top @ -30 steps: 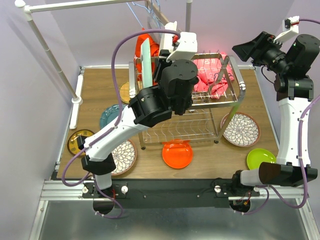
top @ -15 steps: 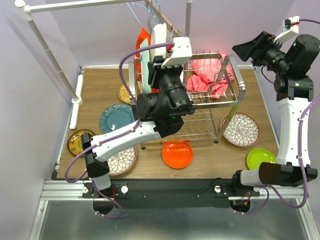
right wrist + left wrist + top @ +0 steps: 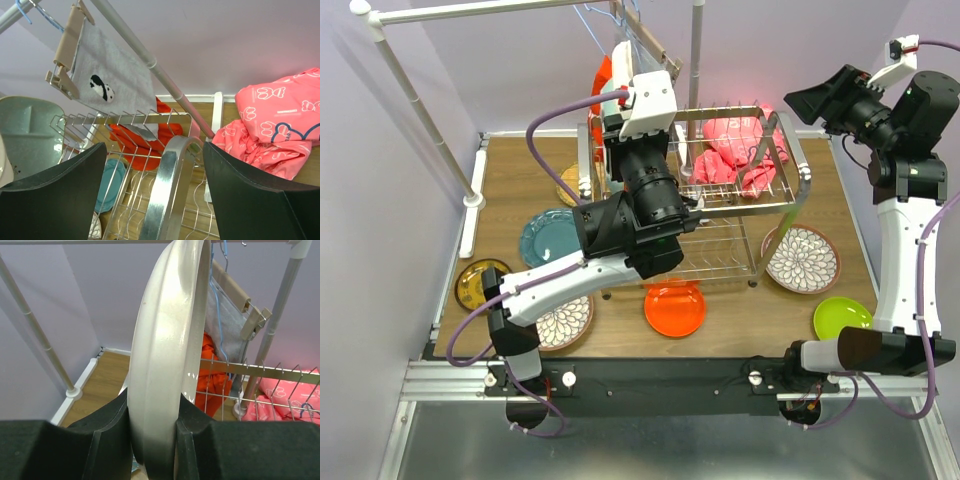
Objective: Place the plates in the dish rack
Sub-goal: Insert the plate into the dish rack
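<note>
A white plate (image 3: pixel 170 340) stands on edge between my left gripper's (image 3: pixel 154 415) black pads, which are shut on its lower rim. In the top view the left gripper (image 3: pixel 623 90) holds the plate (image 3: pixel 620 62) above the left end of the chrome dish rack (image 3: pixel 798 185). A mint plate (image 3: pixel 25 130) stands upright in the rack's upper shelf. My right gripper (image 3: pixel 812 100) hangs open and empty above the rack's right end, the rack's chrome handle (image 3: pixel 167 180) showing beyond its jaws. On the table lie teal (image 3: pixel 548 235), yellow patterned (image 3: pixel 478 283), floral (image 3: pixel 567 315), orange (image 3: pixel 675 308), second floral (image 3: pixel 801 258), lime green (image 3: pixel 840 317) and tan (image 3: pixel 570 185) plates.
A pink cloth (image 3: pixel 740 140) lies on the table behind the right part of the rack. A red cloth (image 3: pixel 212 370) and a grey one on a hanger (image 3: pixel 107 85) hang from the white clothes rail (image 3: pixel 420 100) behind the rack. Purple walls enclose the table.
The left arm has swung the white plate leftward along the rack's upper shelf, its wrist turning. The right arm has not moved.
</note>
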Robot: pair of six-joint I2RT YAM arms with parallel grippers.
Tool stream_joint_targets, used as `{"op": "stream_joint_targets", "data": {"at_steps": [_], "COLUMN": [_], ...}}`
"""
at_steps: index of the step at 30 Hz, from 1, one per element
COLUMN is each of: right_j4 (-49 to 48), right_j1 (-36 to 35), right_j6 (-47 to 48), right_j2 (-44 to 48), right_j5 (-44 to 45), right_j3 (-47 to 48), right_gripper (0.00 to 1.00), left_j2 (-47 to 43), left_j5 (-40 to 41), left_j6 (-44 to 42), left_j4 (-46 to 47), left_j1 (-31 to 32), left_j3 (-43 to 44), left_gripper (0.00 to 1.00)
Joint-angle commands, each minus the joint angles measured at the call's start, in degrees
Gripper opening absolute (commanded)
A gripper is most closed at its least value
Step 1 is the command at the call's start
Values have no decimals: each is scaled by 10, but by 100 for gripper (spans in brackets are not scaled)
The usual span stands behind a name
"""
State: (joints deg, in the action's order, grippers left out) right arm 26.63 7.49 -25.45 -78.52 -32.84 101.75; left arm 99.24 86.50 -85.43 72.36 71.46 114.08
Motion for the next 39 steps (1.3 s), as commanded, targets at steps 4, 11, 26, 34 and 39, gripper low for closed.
{"op": "stream_joint_targets", "data": {"at_steps": [4,11,26,34,39], "right_j4": [6,8,7,7,7], "right_j1": [-8,-29,-37,-37,-37], "right_j6": [11,37,36,35,29], "right_j2": [20,21,17,15,10], "right_j5": [-15,-17,-20,-18,-23], "right_j3": [-9,2,24,26,25], "right_gripper": [86,86,86,86,86], "left_j2": [14,58,63,39,10], "left_j5": [118,116,6,-46,-63], "left_j6": [-36,-34,252,414,546], "left_j4": [49,41,-212,-440,-585], "left_j1": [17,14,13,13,11], "left_j3": [88,161,294,306,294], "left_gripper": [0,0,0,0,0]}}
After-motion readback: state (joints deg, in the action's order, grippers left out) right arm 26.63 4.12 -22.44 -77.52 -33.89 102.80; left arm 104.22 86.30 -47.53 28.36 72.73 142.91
